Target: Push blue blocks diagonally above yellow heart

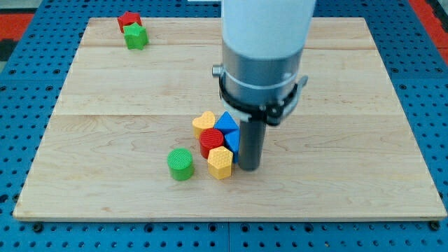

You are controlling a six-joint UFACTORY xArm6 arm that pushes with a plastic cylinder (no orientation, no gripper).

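Note:
A yellow heart (pixel 204 122) lies near the board's middle. A blue triangle block (pixel 225 122) touches its right side. A second blue block (pixel 233 142) sits just below that, partly hidden by my rod. A red block (pixel 211 141) and a yellow hexagon block (pixel 220 162) are packed against them. My tip (pixel 250 168) rests on the board right of this cluster, touching or almost touching the lower blue block's right side.
A green cylinder (pixel 180 164) stands left of the yellow hexagon. A red block (pixel 129 19) and a green block (pixel 136 36) sit at the view's top left. The wooden board (pixel 350 140) lies on a blue perforated table.

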